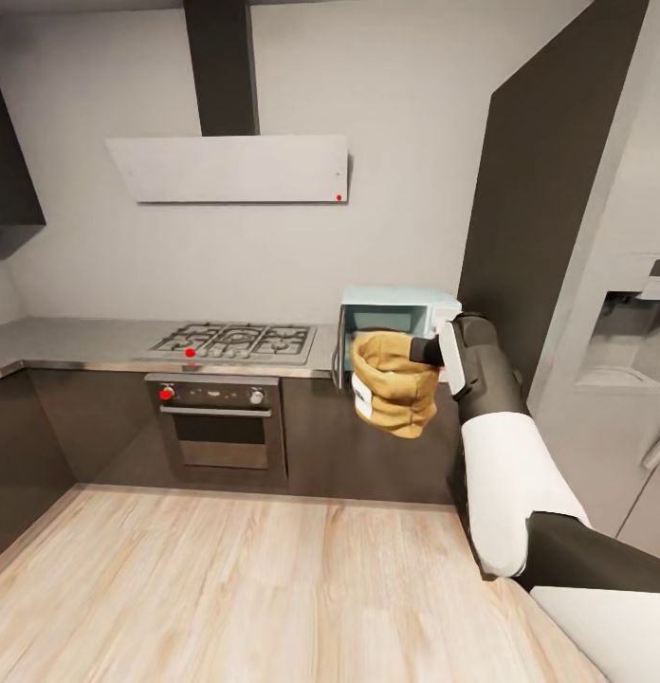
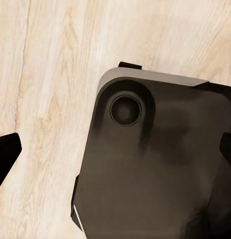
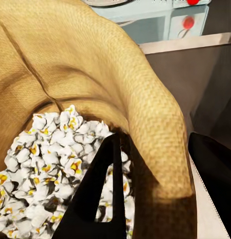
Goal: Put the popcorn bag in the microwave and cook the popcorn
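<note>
The popcorn bag (image 1: 394,384) is a tan sack that hangs tilted in the air, just in front of the microwave (image 1: 396,305). My right gripper (image 1: 430,351) is shut on its rolled rim. In the right wrist view, one finger (image 3: 108,169) is inside the bag (image 3: 70,64) and the other is outside the rim. White puffed popcorn (image 3: 51,159) fills the bag. The mint-blue microwave stands on the countertop (image 1: 74,340) with its door (image 1: 339,346) swung open to the left. My left gripper (image 2: 115,154) is open over the floor and my own dark base.
A gas hob (image 1: 237,340) and a built-in oven (image 1: 221,422) are left of the microwave, under a grey hood (image 1: 230,168). A tall dark cabinet (image 1: 539,190) and a fridge (image 1: 614,360) stand at the right. Light wood floor (image 1: 226,588) lies in front of the cabinets.
</note>
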